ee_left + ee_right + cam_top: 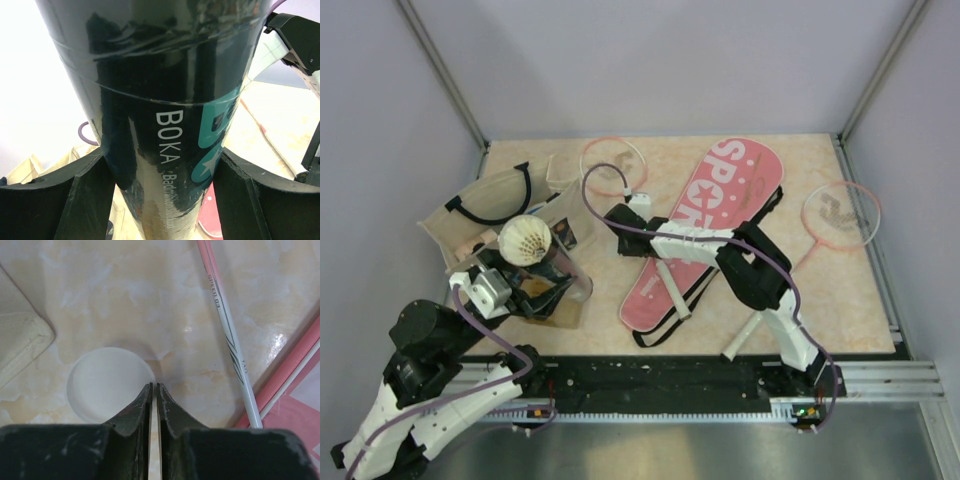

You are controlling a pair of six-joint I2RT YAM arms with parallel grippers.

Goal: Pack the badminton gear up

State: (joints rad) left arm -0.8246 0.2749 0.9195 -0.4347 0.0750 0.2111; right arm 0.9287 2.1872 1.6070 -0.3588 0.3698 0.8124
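My left gripper (pixel 535 288) (pixel 162 170) is shut on the black tube (pixel 565 272) (pixel 150 100) with teal lettering and holds it tilted up at the front left. A white feather shuttlecock (pixel 525 240) sits at the tube's upper end. My right gripper (pixel 628 207) (pixel 154 386) is down on the table with its jaws almost together. One fingertip is over a white round lid (pixel 107 385) and the other is just outside its rim. One pink-rimmed racket (pixel 613 165) lies behind it, its shaft (pixel 227 335) to the right. The pink SPORT cover (pixel 715 225) (pixel 295 405) lies mid-table. A second racket (pixel 840 215) lies at the right.
A beige tote bag (pixel 485 210) (pixel 20 340) with black handles stands open at the back left. A small brown box (pixel 564 234) is beside it. The cover's black strap (pixel 665 325) loops toward the table's near edge. Grey walls close in the table on three sides.
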